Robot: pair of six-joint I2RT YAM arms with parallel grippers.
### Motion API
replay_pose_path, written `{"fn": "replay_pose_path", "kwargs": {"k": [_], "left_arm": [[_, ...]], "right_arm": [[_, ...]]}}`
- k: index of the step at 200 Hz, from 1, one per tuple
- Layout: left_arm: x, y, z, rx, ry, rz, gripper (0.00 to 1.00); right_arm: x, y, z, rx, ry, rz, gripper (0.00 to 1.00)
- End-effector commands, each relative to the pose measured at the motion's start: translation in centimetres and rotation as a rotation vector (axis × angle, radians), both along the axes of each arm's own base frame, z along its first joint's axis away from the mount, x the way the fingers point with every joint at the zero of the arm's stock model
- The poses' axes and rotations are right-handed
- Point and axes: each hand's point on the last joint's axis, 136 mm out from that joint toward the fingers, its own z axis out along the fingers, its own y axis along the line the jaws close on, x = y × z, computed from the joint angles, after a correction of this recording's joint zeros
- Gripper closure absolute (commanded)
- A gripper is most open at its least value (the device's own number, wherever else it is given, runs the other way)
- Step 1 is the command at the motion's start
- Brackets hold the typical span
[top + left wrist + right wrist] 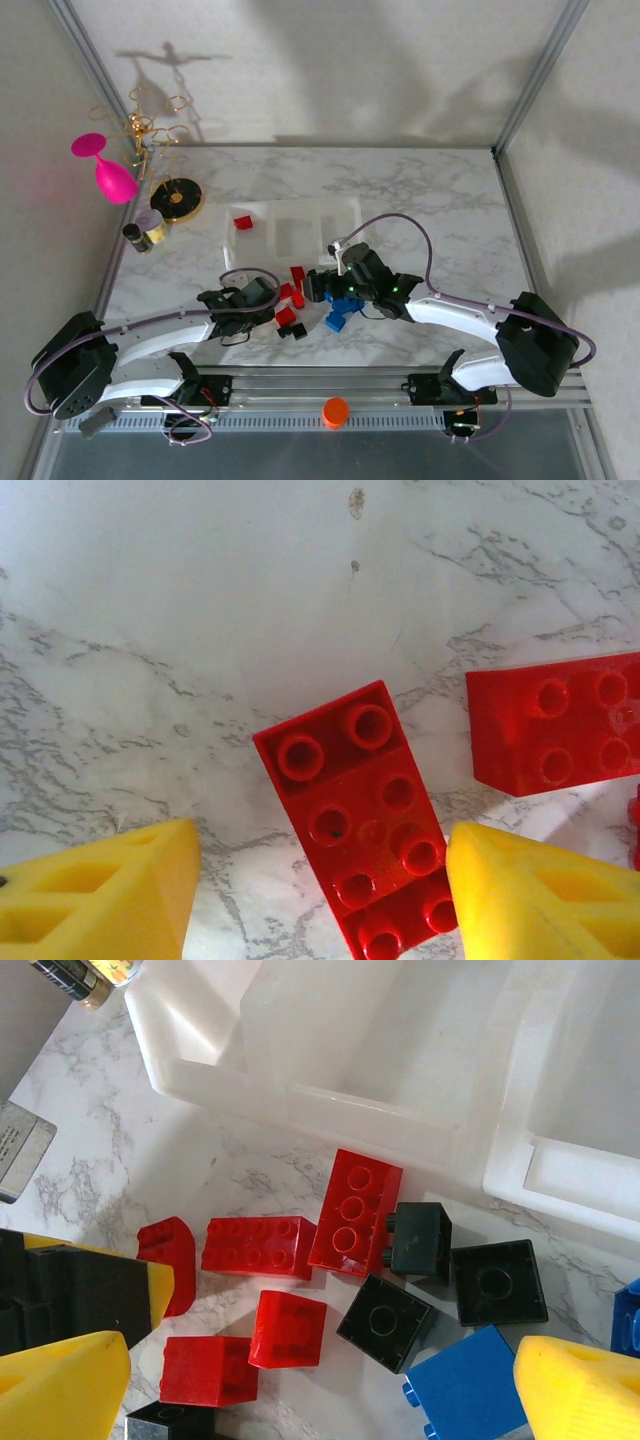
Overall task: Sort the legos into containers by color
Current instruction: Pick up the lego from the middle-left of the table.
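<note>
The legos lie in a heap in front of the containers [300,228]: red ones [297,272], blue ones [341,306] and black ones [297,332]. One red brick [242,222] sits in the left tray. My left gripper [270,300] is low over a long red brick [360,820], open, its yellow fingers [120,890] on either side; the right finger is close against the brick and the left one stands apart. My right gripper [320,1380] hangs wide open above red [258,1247], black [393,1322] and blue [465,1385] bricks, near the container wall [300,1100].
A pink goblet [105,170], a gold wire stand [150,125], a black-and-gold disc [180,198] and a small bottle [150,228] crowd the back left. An orange cap [335,410] rests on the front rail. The left gripper [80,1290] reaches into the right wrist view.
</note>
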Motion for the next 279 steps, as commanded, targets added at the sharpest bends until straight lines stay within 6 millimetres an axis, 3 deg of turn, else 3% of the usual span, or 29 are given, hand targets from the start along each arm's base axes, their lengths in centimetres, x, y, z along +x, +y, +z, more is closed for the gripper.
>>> {"fn": "replay_pose_path", "kwargs": {"k": [1,54,98,159,205,279], "left_arm": [[-0.5,0.5,-0.9,0.039,0.031,0.008,0.38],[1.0,-1.0,-1.0,0.036,0.014,0.001,0.41],[1.2,0.1,-1.0,0.087,-0.005,0.016,0.42],[2.5,2.1,-1.3,0.181,-0.003,0.025,0.31],[3.5,2.2,-1.4,0.199,-0.01,0.002,0.38],[3.0,2.3,-1.2,0.176,-0.01,-0.004,0.59]], "right_arm": [[0.3,0.6,0.4,0.015,-0.009,-0.004,0.01],[0.3,0.4,0.5,0.015,-0.013,-0.008,0.01],[0.4,0.4,0.4,0.014,-0.017,-0.01,0.01],[0.6,0.8,0.6,0.018,-0.019,-0.005,0.01],[0.6,0.8,0.4,0.012,-0.014,-0.007,0.01],[0.8,1.4,0.4,0.011,-0.01,0.006,0.01]]}}
